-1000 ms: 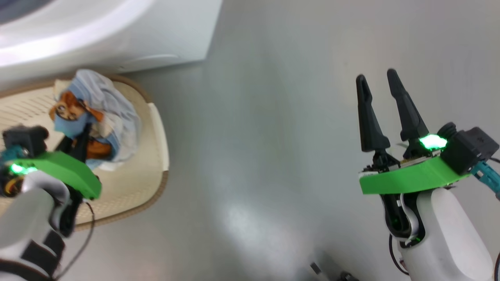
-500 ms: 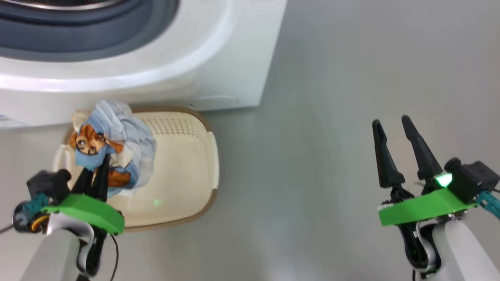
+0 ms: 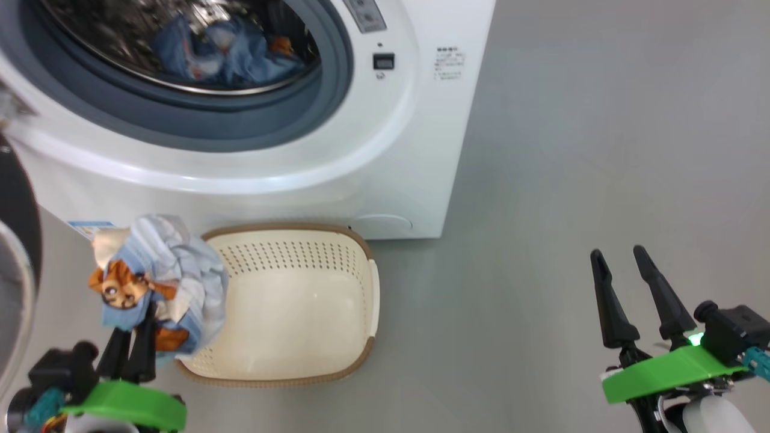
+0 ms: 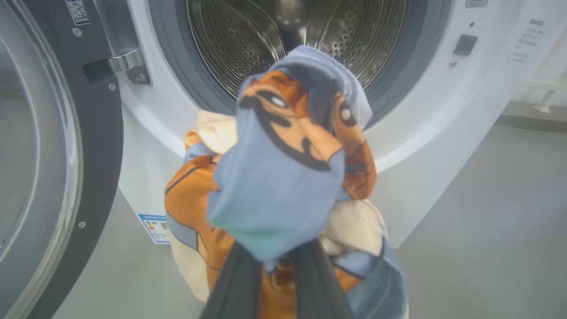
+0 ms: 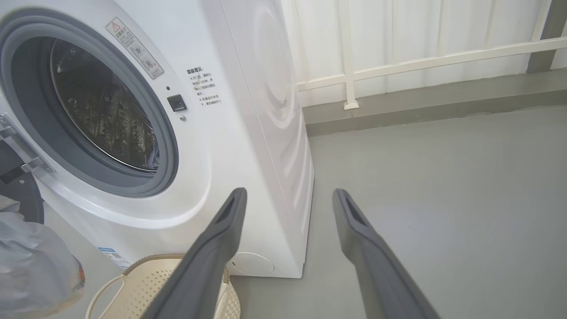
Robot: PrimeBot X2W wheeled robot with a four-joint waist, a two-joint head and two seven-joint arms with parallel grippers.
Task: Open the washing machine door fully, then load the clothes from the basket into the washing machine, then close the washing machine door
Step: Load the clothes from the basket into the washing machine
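washing machine: white, blue cloth lying in its drum | washing machine door: swung open on my left | basket: on the floor against the washer's front | clothes bundle: held up at the basket's left rim | my left gripper: clamped on the bundle | my right gripper: fingers parted, holding nothing

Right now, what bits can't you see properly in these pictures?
- Left gripper, its tips: left wrist view, buried in the clothes.
- Washing machine door: head view, cut off by the left edge.
- Blue heap in the drum: head view, blurred.
- Printed label: head view, too small to read.
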